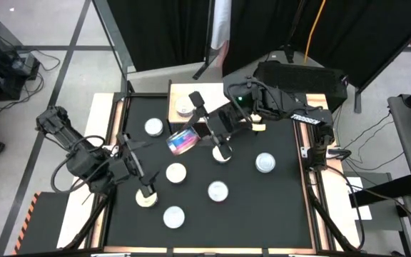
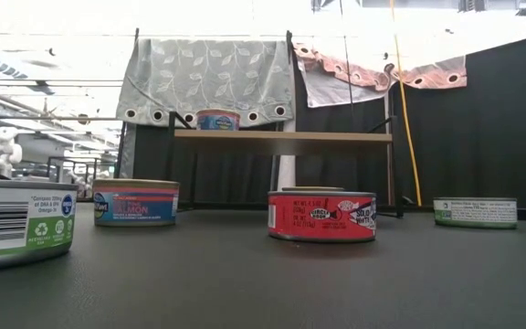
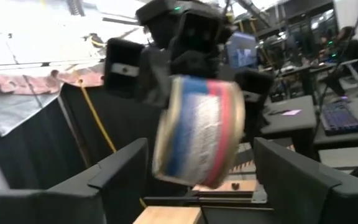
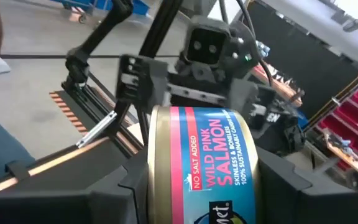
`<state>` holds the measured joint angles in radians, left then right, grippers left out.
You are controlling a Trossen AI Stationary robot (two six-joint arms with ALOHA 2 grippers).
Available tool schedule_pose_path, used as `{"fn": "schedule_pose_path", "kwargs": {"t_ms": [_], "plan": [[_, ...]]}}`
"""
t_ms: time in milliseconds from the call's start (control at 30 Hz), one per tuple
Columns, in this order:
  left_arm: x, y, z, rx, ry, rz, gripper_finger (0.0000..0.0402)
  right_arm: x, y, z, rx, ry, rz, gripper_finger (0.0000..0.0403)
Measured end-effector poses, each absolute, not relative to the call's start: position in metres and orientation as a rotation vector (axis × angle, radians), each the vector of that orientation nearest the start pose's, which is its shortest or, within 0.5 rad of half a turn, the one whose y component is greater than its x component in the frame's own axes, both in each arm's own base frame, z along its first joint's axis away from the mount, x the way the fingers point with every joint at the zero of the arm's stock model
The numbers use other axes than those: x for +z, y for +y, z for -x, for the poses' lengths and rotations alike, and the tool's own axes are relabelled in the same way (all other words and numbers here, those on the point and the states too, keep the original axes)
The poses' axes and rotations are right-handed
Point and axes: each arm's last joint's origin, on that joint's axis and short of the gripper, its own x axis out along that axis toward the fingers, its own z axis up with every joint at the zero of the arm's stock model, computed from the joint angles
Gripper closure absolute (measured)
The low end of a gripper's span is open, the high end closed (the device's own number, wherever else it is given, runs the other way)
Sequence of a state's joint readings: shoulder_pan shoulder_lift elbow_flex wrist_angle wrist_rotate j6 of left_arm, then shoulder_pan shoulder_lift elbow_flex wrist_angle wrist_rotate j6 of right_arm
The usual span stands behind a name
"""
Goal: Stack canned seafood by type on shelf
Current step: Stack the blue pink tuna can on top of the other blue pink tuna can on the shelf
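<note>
Two dark robot arms reach over a table from opposite sides. The left arm extends from the near left, and the left gripper hangs above the table's left half with its fingers spread apart. The right arm stretches in from the far right, and the right gripper clamps a tin above the table's middle.

held tin: blue label, pink-red band, white and yellow lettering, gold rims. bench: black surface, light wood border. shelf: light wood top, dark legs. loose tins: silvery-white lids; side labels red, blue with a pink band, green-white. backdrop cloth: grey with a pale leaf pattern.
</note>
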<state>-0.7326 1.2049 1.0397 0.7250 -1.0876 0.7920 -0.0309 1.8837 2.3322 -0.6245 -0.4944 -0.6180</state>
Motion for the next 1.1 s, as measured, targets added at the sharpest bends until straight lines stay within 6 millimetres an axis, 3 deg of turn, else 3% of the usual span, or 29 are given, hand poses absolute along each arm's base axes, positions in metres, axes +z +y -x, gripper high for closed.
{"fn": "schedule_pose_path", "kwargs": {"t_ms": [533, 700, 933, 1100], "plan": [[0.403, -0.14, -0.218, 0.483, -0.163, -0.385, 0.0098, 0.5, 0.041, -0.387, 0.404, 0.034, 0.651, 0.0214], [0.404, -0.141, -0.219, 0.439, -0.194, -0.401, 0.0121, 0.5, 0.045, -0.387, 0.396, 0.041, 0.655, 0.0214], [0.403, -0.142, -0.219, 0.438, -0.182, -0.444, 0.0186, 0.498, 0.045, -0.387, 0.388, 0.063, 0.631, 0.0214], [0.404, -0.141, -0.219, 0.441, -0.189, -0.422, 0.0193, 0.497, 0.045, -0.387, 0.345, 0.092, 0.636, 0.0196]]}}
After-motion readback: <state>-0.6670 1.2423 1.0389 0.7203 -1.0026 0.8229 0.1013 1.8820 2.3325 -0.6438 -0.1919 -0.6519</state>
